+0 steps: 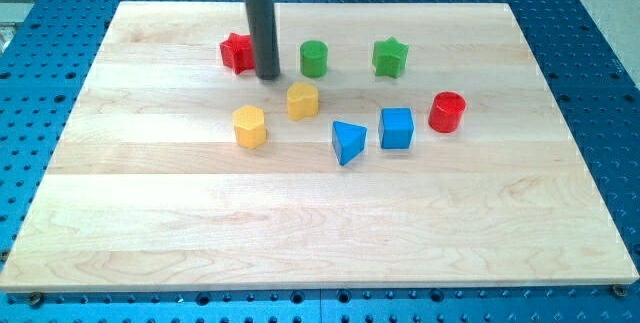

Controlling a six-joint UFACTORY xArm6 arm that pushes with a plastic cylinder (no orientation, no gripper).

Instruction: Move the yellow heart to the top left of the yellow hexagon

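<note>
Eight blocks on wooden board (150,243): two yellow, two red, two green, two blue. Yellow heart (303,100) sits just upper right of yellow hexagon (250,126), apart. My tip (267,76), a bare rod with no jaws, stands just right of red star (237,52), above-left of the heart.

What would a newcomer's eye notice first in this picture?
The dark rod comes down from the view's top, and my tip stands just right of the red block. Below it, two yellow blocks lie close together: the yellow heart and, lower left, the yellow hexagon. Green, blue and red blocks spread to the right.
</note>
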